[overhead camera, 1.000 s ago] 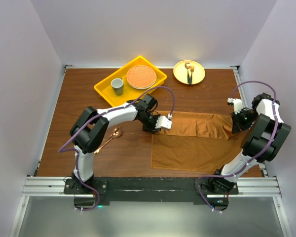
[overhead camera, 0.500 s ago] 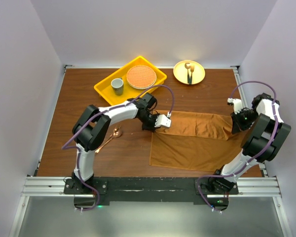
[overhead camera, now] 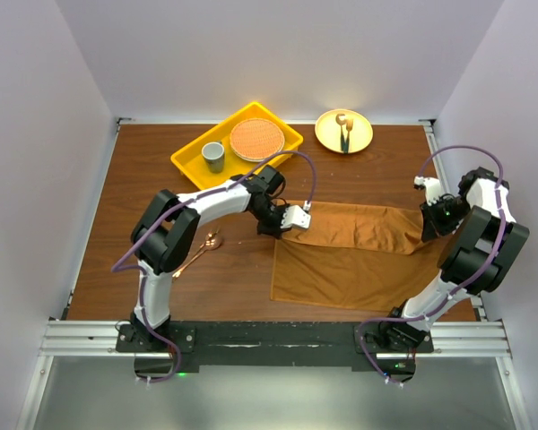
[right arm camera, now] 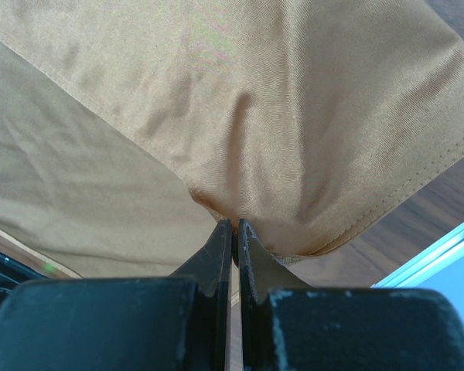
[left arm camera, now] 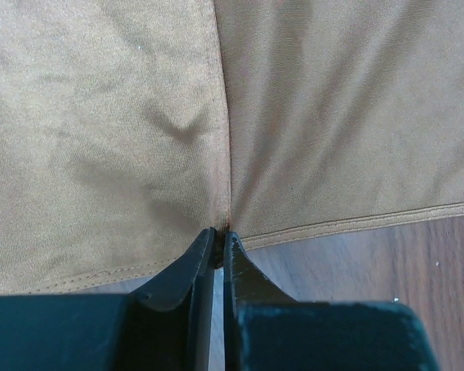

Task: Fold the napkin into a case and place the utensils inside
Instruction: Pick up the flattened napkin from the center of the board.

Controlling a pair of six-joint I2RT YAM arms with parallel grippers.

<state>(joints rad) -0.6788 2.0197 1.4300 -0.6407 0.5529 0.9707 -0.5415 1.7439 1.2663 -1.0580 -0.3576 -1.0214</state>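
The rust-brown napkin [overhead camera: 368, 269] lies flat at centre right of the table, its far part folded over into a narrower band [overhead camera: 354, 224]. My left gripper [overhead camera: 285, 226] is shut on the napkin's left edge; in the left wrist view its fingertips [left arm camera: 219, 236] pinch the hem where the fold starts on the cloth [left arm camera: 309, 116]. At the right end of the band my right gripper [overhead camera: 428, 228] is shut on the napkin; its wrist view shows the jaws [right arm camera: 235, 224] clamped on a lifted corner [right arm camera: 332, 116]. The copper spoon [overhead camera: 204, 248] lies left of the napkin, partly under my left arm.
A yellow tray [overhead camera: 181, 161] at the back left holds a grey cup [overhead camera: 213, 156] and a round orange woven plate [overhead camera: 256, 139]. A yellow plate [overhead camera: 327, 139] at the back centre carries two short dark-handled utensils [overhead camera: 344, 130]. Walls close in on the table's left, right and far sides.
My left gripper has closed on the napkin's left edge and drawn it slightly left. The right arm has not moved.
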